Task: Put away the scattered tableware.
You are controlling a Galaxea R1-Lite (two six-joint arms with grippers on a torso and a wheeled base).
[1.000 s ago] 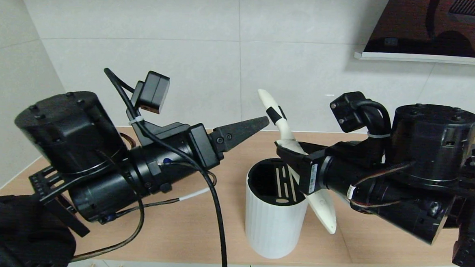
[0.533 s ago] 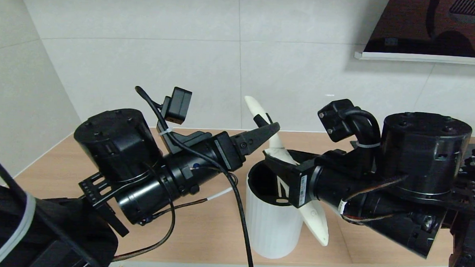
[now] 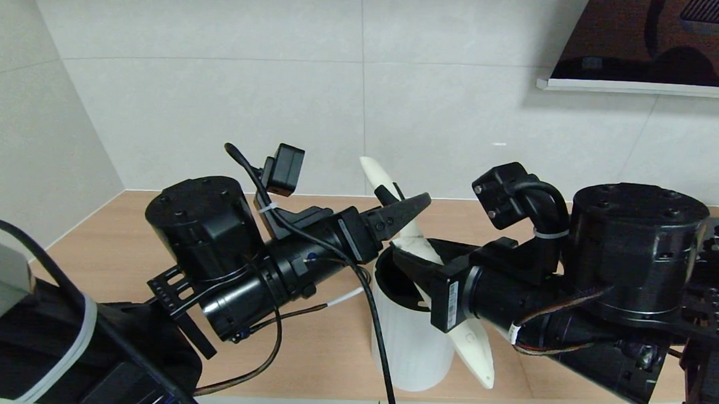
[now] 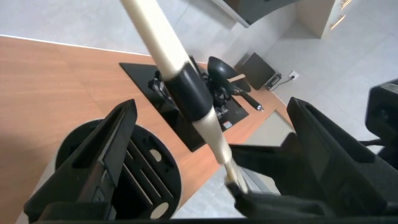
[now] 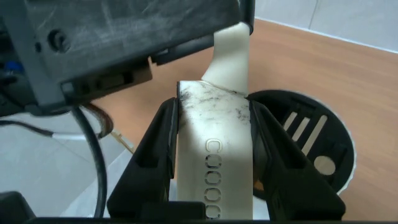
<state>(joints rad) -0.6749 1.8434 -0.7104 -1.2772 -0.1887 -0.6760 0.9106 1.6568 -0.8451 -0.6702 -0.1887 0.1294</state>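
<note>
A white plastic paddle, judged light and stiff, was clenched mid-length by the right claw, left claw released.

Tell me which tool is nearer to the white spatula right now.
Right. The right tool is clamped on the white spatula at its wide part, above the holder. The left tool is open, its fingers either side of the handle without visibly touching.
</note>
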